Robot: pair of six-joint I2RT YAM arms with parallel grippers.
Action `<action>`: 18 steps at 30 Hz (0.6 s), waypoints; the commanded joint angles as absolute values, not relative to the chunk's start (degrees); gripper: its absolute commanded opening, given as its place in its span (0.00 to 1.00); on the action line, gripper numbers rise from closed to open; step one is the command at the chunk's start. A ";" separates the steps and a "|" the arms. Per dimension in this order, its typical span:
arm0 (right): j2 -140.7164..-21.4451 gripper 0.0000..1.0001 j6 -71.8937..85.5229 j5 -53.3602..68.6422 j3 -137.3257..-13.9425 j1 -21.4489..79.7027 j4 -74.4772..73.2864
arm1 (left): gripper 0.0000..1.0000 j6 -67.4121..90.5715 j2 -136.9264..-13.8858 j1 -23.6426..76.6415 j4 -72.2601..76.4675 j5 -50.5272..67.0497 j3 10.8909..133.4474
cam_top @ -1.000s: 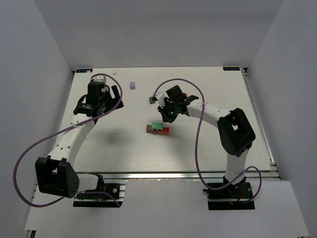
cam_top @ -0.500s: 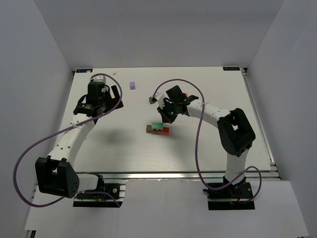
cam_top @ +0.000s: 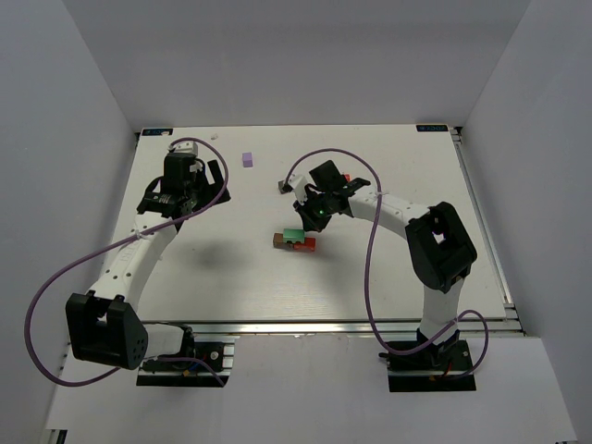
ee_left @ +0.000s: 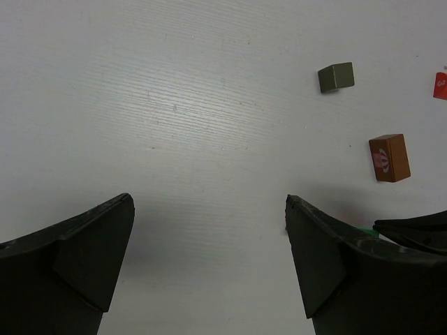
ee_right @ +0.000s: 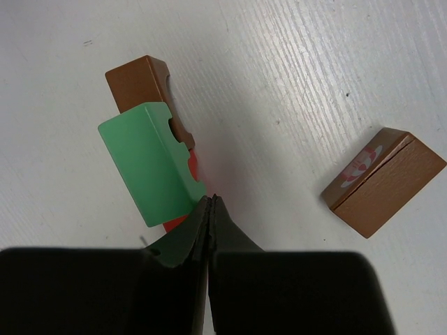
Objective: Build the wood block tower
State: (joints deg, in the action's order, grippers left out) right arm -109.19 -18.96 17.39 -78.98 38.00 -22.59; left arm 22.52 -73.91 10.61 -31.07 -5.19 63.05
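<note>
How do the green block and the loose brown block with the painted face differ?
The green block sits on the brown bar and red bar; the loose brown block lies alone on the table. The green one is plain; the brown one bears a red and white mark. Both are boxy.

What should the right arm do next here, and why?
Probably open the right gripper and swing over to the loose brown block. Its jaws are shut on nothing, the green block already rests on the lower bars, and that brown block is the only loose one in its wrist view.
</note>
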 commanded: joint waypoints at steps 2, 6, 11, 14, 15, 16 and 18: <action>-107.40 0.00 -19.95 18.81 -80.86 38.41 -22.76 | 0.98 22.32 -73.04 10.64 -31.29 -5.80 64.42; -107.23 0.00 -20.21 18.72 -80.77 38.41 -22.76 | 0.98 22.32 -73.04 10.72 -31.29 -5.62 64.42; -107.05 0.00 -20.39 19.42 -80.68 38.58 -22.85 | 0.98 22.32 -72.95 10.63 -31.29 -5.63 64.42; -106.96 0.00 -20.48 19.25 -80.68 38.58 -22.94 | 0.98 22.24 -73.04 10.63 -31.29 -5.80 64.42; -106.79 0.00 -20.65 19.25 -80.68 38.58 -22.94 | 0.98 22.32 -73.04 10.72 -31.29 -5.71 64.42; -106.87 0.00 -20.83 19.25 -80.60 38.67 -23.03 | 0.98 22.32 -73.04 10.64 -31.29 -5.71 64.42; -106.70 0.00 -20.92 19.25 -80.51 38.85 -23.03 | 0.98 22.24 -72.95 10.63 -31.29 -5.80 64.34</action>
State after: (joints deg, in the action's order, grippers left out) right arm -109.19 -20.03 18.17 -78.98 38.33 -22.61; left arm 22.50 -73.91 10.61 -31.07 -5.19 63.05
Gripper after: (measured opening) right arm 0.009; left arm 0.982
